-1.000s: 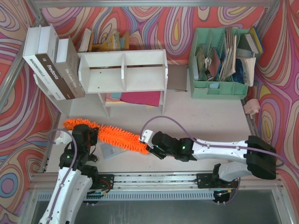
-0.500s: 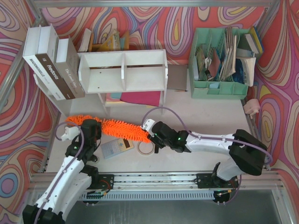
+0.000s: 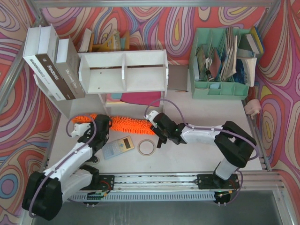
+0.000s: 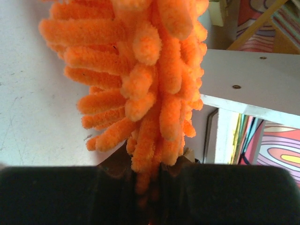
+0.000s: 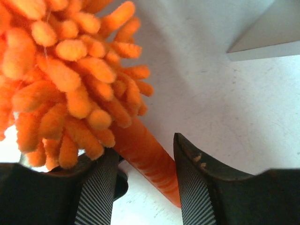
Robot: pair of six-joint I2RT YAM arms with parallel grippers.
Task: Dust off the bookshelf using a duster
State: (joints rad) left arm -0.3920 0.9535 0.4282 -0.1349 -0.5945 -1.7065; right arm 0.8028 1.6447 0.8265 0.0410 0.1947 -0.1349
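Across the bench (image 3: 211, 140), toward its far side: the bookshelf (image 3: 124, 70), white, on legs, split into two compartments by a central divider. Near the front of those legs, lying crosswise on the bench and touching no shelf board: the duster (image 3: 129, 125), orange and fluffy. Pinched toward its left end in the left claw (image 3: 102, 124), pressed together on the fluffy strands. Straddled at the other end by the right claw (image 3: 153, 126), spread to either side of the orange plastic handle (image 5: 150, 161) without clamping it. By the look of it, a setting down, with dusting already over. Such dusting is best done by settling one firm hold before lifting, keeping the fluffy head level, clearing the shelf's front edge, then sweeping the top board and each compartment, well away from the tape roll (image 3: 146, 147).
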